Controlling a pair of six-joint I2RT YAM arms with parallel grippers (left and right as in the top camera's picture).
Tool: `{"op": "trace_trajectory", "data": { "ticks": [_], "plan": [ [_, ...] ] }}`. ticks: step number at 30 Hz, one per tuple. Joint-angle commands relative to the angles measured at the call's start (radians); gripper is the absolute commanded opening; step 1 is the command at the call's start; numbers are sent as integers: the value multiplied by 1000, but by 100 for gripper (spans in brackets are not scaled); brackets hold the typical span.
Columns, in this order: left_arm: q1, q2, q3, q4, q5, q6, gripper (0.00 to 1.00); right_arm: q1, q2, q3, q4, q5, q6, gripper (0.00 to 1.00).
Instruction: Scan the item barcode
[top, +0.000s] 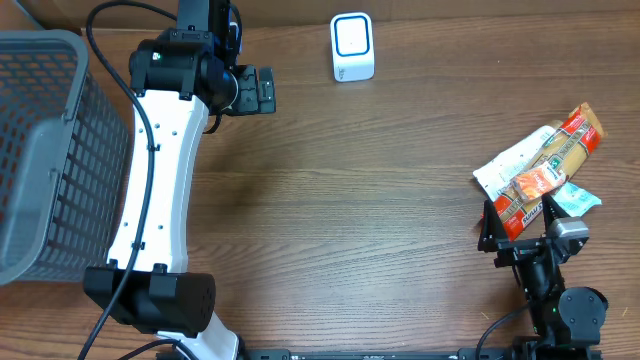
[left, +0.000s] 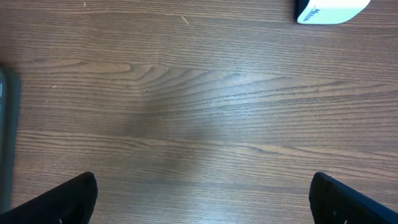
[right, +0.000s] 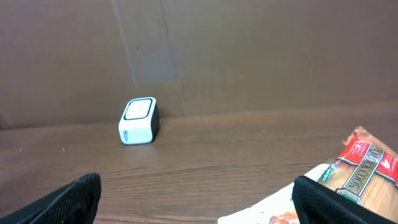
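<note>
A white scanner (top: 352, 47) with a blue-rimmed window stands at the back of the wooden table, also seen as the scanner (left: 329, 9) and the scanner (right: 139, 120). The items lie in a pile at the right: a red and orange pasta packet (top: 552, 160) over a white packet (top: 500, 165) and a small blue packet (top: 577, 198). My right gripper (top: 515, 235) is open just in front of that pile, with nothing between its fingers; its view shows the pasta packet (right: 367, 165) at right. My left gripper (top: 255, 90) is open and empty, left of the scanner.
A grey mesh basket (top: 40, 150) fills the left edge of the table, and its rim (left: 6, 124) shows in the left wrist view. A brown cardboard wall (right: 199, 50) stands behind the scanner. Bare wood lies between the two grippers.
</note>
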Motion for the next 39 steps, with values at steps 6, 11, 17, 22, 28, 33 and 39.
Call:
{"op": "trace_trajectory", "data": {
  "ticks": [6, 11, 17, 22, 28, 33, 39],
  "plan": [
    [2, 8, -3, 0, -5, -7, 100, 6, -32, -11, -29, -3, -4, 100],
    [2, 8, -3, 0, -5, -7, 100, 6, -30, -10, -57, -3, -4, 100],
    [2, 8, -3, 0, -5, -7, 100, 6, -30, -10, -57, -2, -4, 100],
    [2, 8, -3, 0, -5, -6, 100, 6, -30, -10, -57, -3, -4, 100],
    [2, 8, -3, 0, -5, -7, 100, 6, -30, -10, -57, -2, -4, 100],
    [2, 8, -3, -41, -9, 16, 100, 6, -30, -10, -57, -2, -4, 100],
    [2, -42, -16, 45, 0, 24, 100, 6, -30, -10, -57, -3, -4, 100]
  ]
}}
